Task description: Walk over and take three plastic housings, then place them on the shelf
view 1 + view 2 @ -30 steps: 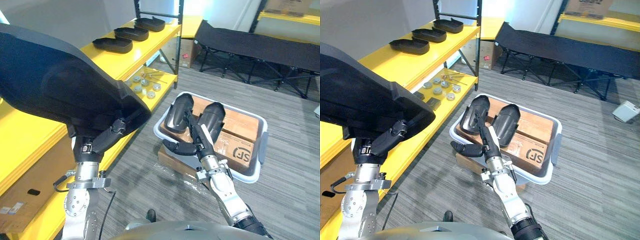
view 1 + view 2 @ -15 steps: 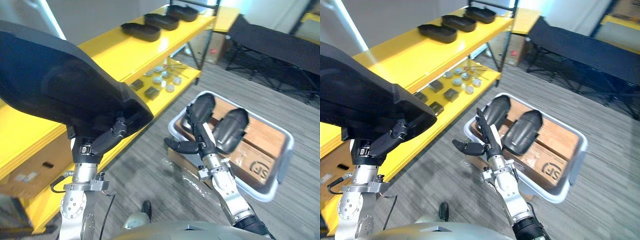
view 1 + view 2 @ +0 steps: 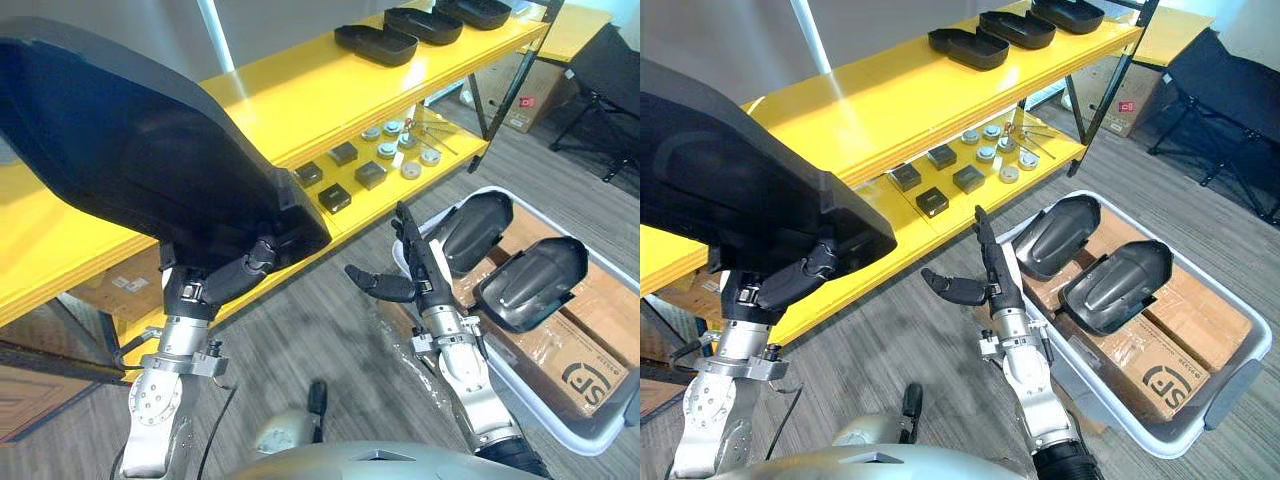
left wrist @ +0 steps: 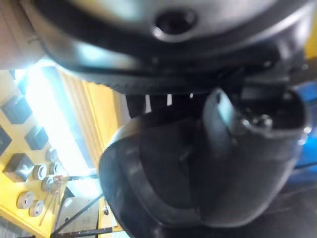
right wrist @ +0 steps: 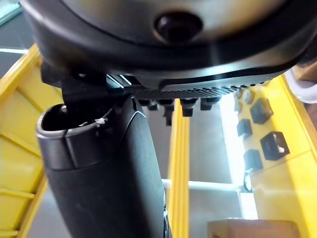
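Left robot hand (image 3: 225,282) is lifted beside the yellow shelf (image 3: 330,95), its fingers curled under the edge of a large black plastic housing (image 3: 130,170) it holds up. Right robot hand (image 3: 424,283) stands upright near the shelf's lower tier, fingers straight, thumb spread, empty.

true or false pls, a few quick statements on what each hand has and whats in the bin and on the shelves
1. The left hand grips a large black housing. True.
2. The right hand holds a housing. False: its fingers are straight and it holds nothing.
3. The bin holds four housings. False: two bin housings lie in it.
4. Three shelf housings lie on the top shelf. True.
5. The lower shelf is bare. False: dark blocks and round metal parts lie on it.
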